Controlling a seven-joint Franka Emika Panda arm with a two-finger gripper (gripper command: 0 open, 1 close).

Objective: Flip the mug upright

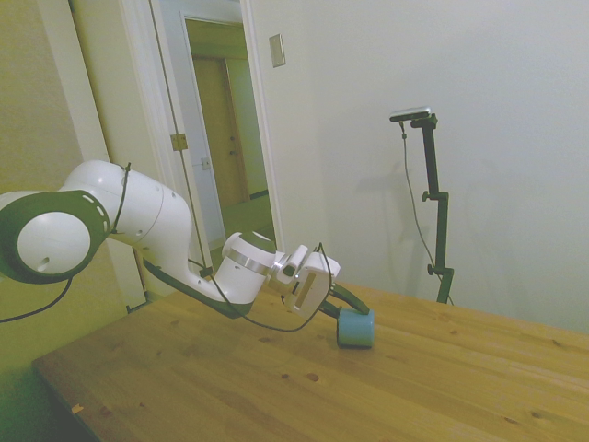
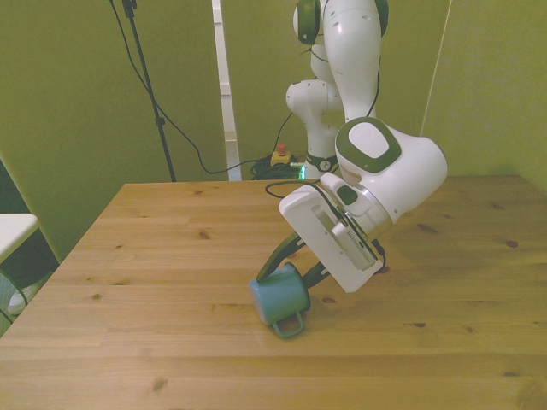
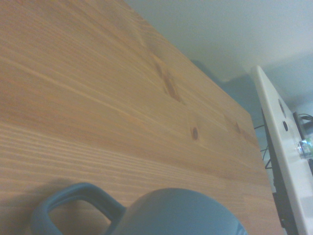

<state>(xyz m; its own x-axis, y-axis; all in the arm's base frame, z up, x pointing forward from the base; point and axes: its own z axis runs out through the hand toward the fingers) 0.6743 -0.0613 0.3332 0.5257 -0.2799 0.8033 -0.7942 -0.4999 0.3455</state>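
The teal mug is tilted near the middle of the wooden table, its handle low against the wood on the camera's side in the front view. My gripper reaches down at a slant and its dark fingers close around the mug's upper end. In the side view the mug touches the table just past the gripper. The wrist view has the mug's body and handle loop close up, blurred. The mug's opening is hidden.
The table's near edge is out of sight below the front view. A white surface stands off the table at the front view's left. Cables hang behind the far edge.
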